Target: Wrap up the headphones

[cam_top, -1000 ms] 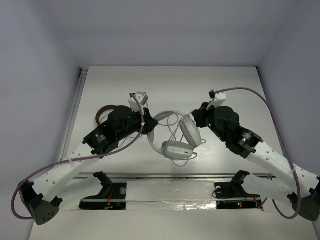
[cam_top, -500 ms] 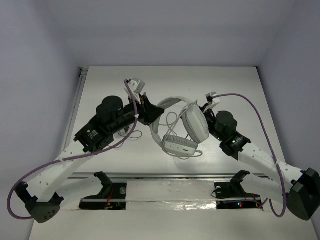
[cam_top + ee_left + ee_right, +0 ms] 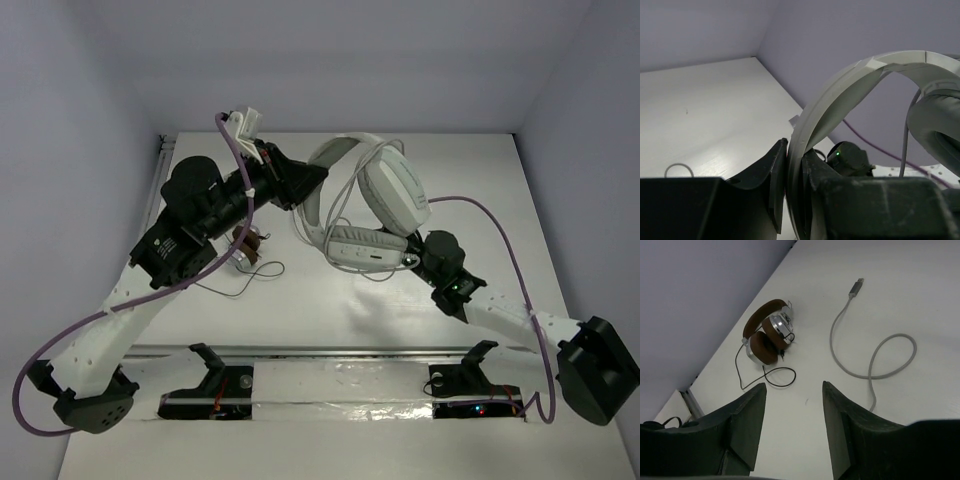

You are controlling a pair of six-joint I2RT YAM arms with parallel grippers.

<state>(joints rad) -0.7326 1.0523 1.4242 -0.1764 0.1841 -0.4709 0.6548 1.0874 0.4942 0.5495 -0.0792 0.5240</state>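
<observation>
Though the table (image 3: 480, 170) lies below, the headphones (image 3: 395, 195) are off it, held high over its middle. Left gripper (image 3: 795, 165) pinched tight on the headband, band edge-on between the fingers. Right gripper (image 3: 793, 390) over the table too, tucked beneath the lower earcup; fingers spread, nothing between them. Brown-banded headphones (image 3: 767, 335) lie flat near the table's left side. Grey cable (image 3: 875, 357) hangs loose from the held headphones, plug (image 3: 856, 287) at its free end.
</observation>
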